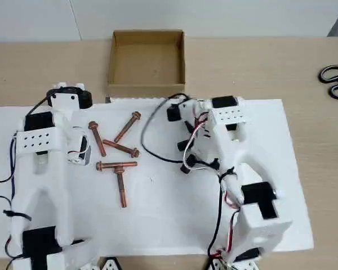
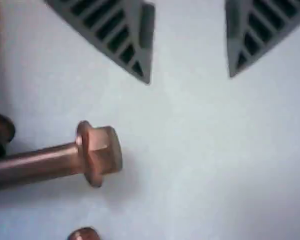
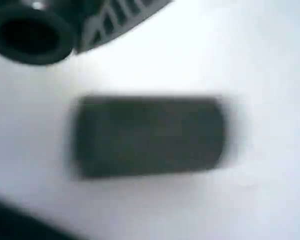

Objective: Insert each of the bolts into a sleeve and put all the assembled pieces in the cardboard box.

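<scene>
five copper-coloured bolts (image 1: 116, 165) lie loose on a white sheet (image 1: 169, 214) over the tabletop (image 1: 270, 67), some touching, none yet sleeved. they are stiff metal, likely smooth and prone to roll. each looks best taken across the shank near the head, leaving the tip free. the left pincer (image 2: 189, 72) hangs open just beside one flanged bolt head (image 2: 97, 155). a black sleeve (image 3: 147, 136), probably light, lies on its side below the right arm's wrist. whether the right pincer (image 3: 117, 20) is open or closed cannot be told. the cardboard box (image 1: 148, 59) sits beyond the sheet.
</scene>
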`<state>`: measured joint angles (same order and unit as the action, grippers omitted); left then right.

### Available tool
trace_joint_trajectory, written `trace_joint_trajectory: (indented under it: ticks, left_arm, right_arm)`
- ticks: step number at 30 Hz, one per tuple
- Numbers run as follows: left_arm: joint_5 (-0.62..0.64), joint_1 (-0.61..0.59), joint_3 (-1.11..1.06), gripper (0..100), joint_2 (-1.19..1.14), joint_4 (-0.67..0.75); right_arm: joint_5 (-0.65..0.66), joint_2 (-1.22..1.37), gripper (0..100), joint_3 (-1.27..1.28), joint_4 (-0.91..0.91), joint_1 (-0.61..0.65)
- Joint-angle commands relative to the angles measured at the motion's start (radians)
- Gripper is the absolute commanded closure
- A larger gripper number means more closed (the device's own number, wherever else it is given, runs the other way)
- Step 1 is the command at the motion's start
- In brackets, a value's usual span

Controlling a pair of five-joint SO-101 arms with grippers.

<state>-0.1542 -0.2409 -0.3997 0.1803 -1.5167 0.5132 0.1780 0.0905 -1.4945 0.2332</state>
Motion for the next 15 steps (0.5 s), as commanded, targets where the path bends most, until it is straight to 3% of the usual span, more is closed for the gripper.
trace_joint_trajectory:
  ticks: [1, 7, 15]
  left_arm:
    - [-0.002, 0.040, 0.008, 90, 0.012, -0.017]
    - [0.003, 0.189, 0.025, 90, 0.012, -0.037]
    - [0.144, 0.198, 0.291, 90, 0.000, -0.080]
  right_arm:
    - [-0.023, -0.156, 99.0, -0.115, -0.104, -0.024]
    - [-0.049, -0.306, 99.1, -0.112, -0.228, -0.077]
    - [-0.086, -0.484, 99.1, 0.026, -0.229, -0.317]
